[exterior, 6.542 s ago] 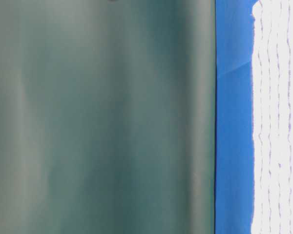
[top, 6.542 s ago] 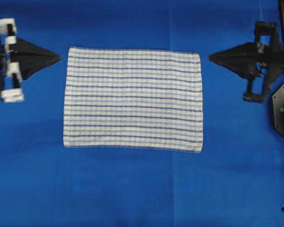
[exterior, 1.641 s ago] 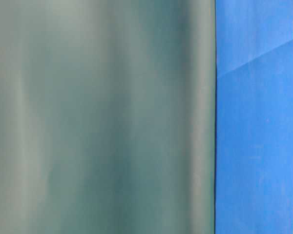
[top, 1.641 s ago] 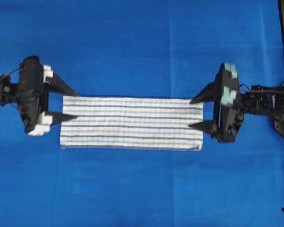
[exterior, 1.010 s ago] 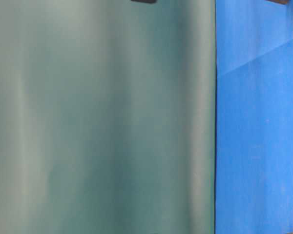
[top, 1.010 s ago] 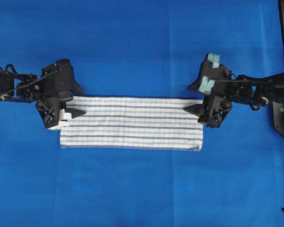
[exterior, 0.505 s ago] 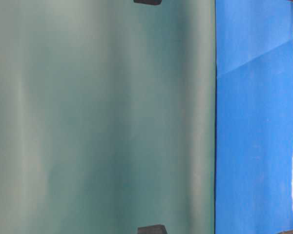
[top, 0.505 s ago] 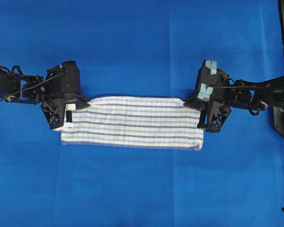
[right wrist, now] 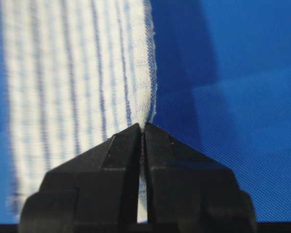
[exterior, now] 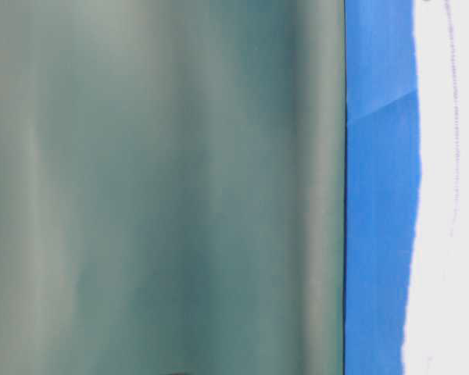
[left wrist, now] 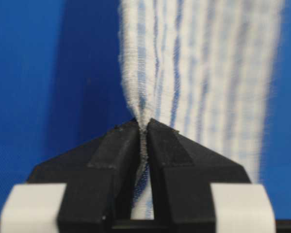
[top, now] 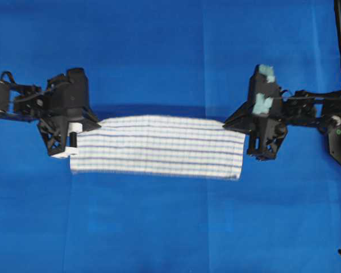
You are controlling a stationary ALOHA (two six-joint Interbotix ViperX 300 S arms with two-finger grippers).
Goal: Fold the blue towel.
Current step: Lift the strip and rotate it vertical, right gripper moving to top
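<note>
The left claw point(left wrist: 144, 127) is clamped tight on one upper corner of the towel point(top: 159, 147); the right claw point(right wrist: 142, 128) pinches the opposite upper corner the same way; between them the folded, striped cloth stretches as a long band over the blue table point(top: 170, 227).

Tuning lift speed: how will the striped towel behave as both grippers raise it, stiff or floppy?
Likely floppy: the towel bunches where the left gripper pinches it. Probably light, since the right gripper holds only an edge. Its middle may sag; its shadow suggests the far edge is off the table cover.
</note>
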